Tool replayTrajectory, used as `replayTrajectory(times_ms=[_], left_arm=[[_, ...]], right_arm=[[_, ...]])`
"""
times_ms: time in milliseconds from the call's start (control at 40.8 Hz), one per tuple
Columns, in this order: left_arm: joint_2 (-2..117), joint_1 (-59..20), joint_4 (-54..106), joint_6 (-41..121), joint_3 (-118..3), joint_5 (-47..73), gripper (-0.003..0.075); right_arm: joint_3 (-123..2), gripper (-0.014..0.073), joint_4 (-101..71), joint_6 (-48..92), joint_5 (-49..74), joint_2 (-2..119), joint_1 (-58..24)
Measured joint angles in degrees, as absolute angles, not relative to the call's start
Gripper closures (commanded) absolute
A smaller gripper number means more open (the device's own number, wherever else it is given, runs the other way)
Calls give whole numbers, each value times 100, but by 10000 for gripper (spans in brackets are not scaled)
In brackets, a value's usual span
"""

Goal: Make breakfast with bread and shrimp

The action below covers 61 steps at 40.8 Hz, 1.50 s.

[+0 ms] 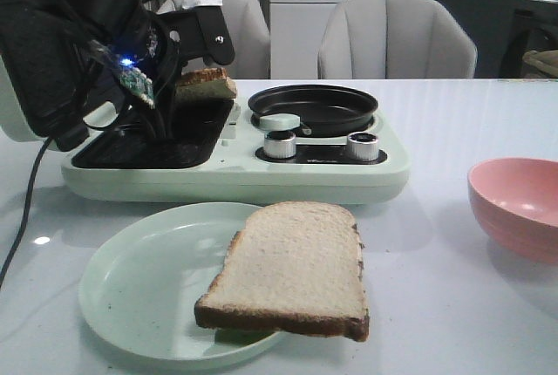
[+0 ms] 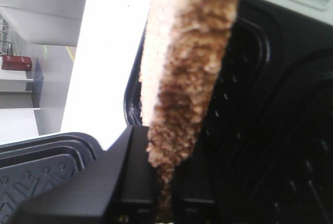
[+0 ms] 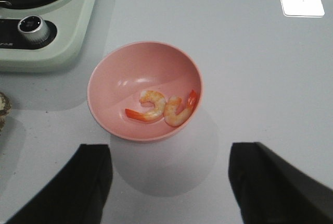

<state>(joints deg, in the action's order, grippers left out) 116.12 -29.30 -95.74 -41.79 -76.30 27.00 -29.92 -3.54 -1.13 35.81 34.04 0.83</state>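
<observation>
Pale, brown-crusted square bread slice [image 1: 205, 85] hung pinched between the fingers of the black left gripper [image 1: 179, 87] over the dark grill plate [image 1: 144, 144] of the mint-green breakfast maker [image 1: 235, 174]. A second slice [image 1: 292, 270] lay on the pale green plate [image 1: 131, 283]. Wide apart and empty, the right gripper [image 3: 169, 182] hovered above the pink bowl [image 3: 106, 83] holding two curled orange shrimp [image 3: 164, 108].

I see pale bread [image 1: 292, 266] with dark brown crust on a mint-green plate [image 1: 131, 283], orange-pink shrimp [image 3: 164, 108] with red tails in a pink bowl [image 3: 112, 81], a black pan [image 1: 314, 106].
</observation>
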Motion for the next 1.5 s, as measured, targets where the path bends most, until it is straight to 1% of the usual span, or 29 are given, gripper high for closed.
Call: replayTrajectory(times_ms=[123, 196, 245, 343, 515, 735, 858, 931, 1078, 1176, 1373, 1495], left_arm=[[11626, -2930, -9574, -4179, -7640, 2723, 360], [11626, -2905, -9580, -4179, -7640, 2737, 283], [11626, -2880, -9580, -4179, -7640, 2737, 237], [11626, -2821, -9580, -4179, -7640, 2750, 184], [11626, -2789, -9580, -4179, -7640, 2936, 189], [11626, -2987, -9527, -4163, -7640, 4158, 190], [11528, -3199, -9030, -3508, -7640, 4474, 190], [11370, -3313, -8375, -2950, -7640, 4432, 190], [10954, -3423, -6462, -1590, -7640, 4375, 190], [10562, -3423, -5394, -1056, -7640, 4479, 190], [9313, -3423, -2931, 184, -7640, 5035, 190], [8421, -3423, -1701, 499, -7640, 5509, 190]], right_arm=[[-2992, 16, -354, -113, 3581, 3404, 83], [-2992, 16, -354, -113, 3581, 3404, 83], [-2992, 16, -354, -113, 3581, 3404, 83], [-2992, 16, -354, -113, 3581, 3404, 83], [-2992, 16, -354, -113, 3581, 3404, 83], [-2992, 16, -354, -113, 3581, 3404, 83], [-2992, 16, -354, -113, 3581, 3404, 83], [-2992, 16, -354, -113, 3581, 3404, 83], [-2992, 16, -354, -113, 3581, 3404, 83], [-2992, 16, -354, -113, 3581, 3404, 83], [-2992, 16, -354, -113, 3581, 3404, 83], [-2992, 16, -354, -113, 3581, 3404, 83]])
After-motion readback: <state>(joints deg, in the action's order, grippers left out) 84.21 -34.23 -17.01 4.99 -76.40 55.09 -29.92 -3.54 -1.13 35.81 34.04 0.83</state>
